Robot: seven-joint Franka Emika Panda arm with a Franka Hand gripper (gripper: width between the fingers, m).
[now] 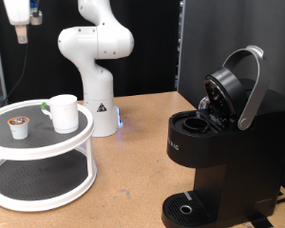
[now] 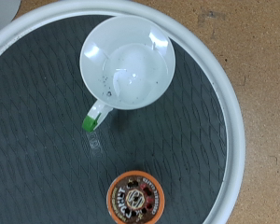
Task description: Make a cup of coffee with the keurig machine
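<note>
The machine [image 1: 218,142] stands nearest in the exterior view, at that view's right on the table [image 1: 133,142], its lid swung up and the pod chamber open and seemingly empty; nothing stands on its drip tray [image 1: 185,209]. At the exterior view's left is a two-tier round stand [image 1: 43,157]. On its dark top tier sit the cup [image 1: 64,112] and, just beside it, a small pod [image 1: 20,126]. The wrist view looks straight down on both: the cup [image 2: 128,63] is empty, its handle pointing toward the pod [image 2: 135,198].

The cup is probably rigid, glazed and slippery, moderately heavy, and breakable; the rim wall or handle looks the surest hold. The pod is light and crushable, best pinched at its sides.

Farthest, the end effector [image 1: 21,28] hangs high above the stand; I cannot tell whether its fingers are apart.
</note>
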